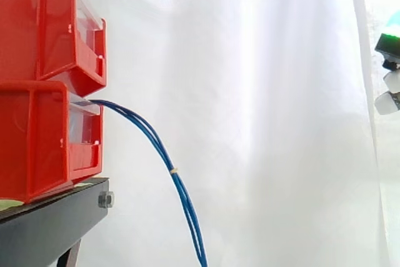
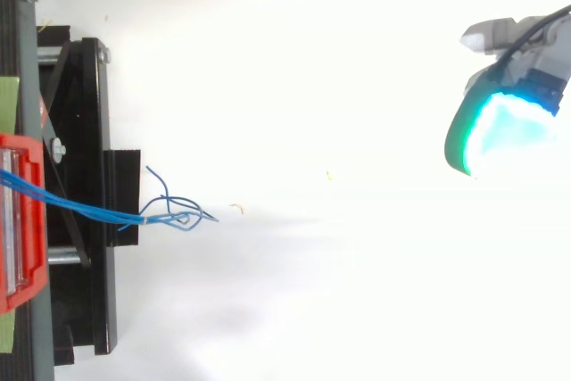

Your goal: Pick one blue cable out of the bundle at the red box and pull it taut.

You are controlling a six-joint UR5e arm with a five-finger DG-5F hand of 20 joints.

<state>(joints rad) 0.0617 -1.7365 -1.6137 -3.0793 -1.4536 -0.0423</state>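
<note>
A bundle of thin blue cables (image 1: 164,152) comes out of the lower red box (image 1: 44,142) and sags down to the right, bound by a small white tie (image 1: 174,171). From above, the bundle (image 2: 89,211) runs right from the red box (image 2: 22,220), and its loose ends splay apart past the tie (image 2: 143,219). My hand (image 1: 390,45) is at the right edge, higher than the cables and far from them. In the top view the hand (image 2: 504,127) glows cyan and green at the upper right, with nothing in contact.
A second red box (image 1: 50,23) is stacked on the lower one. Both rest on a black stand (image 1: 50,223) (image 2: 89,131). A white curtain (image 1: 250,92) hangs behind. Two tiny scraps (image 2: 236,208) (image 2: 328,174) lie on the white floor.
</note>
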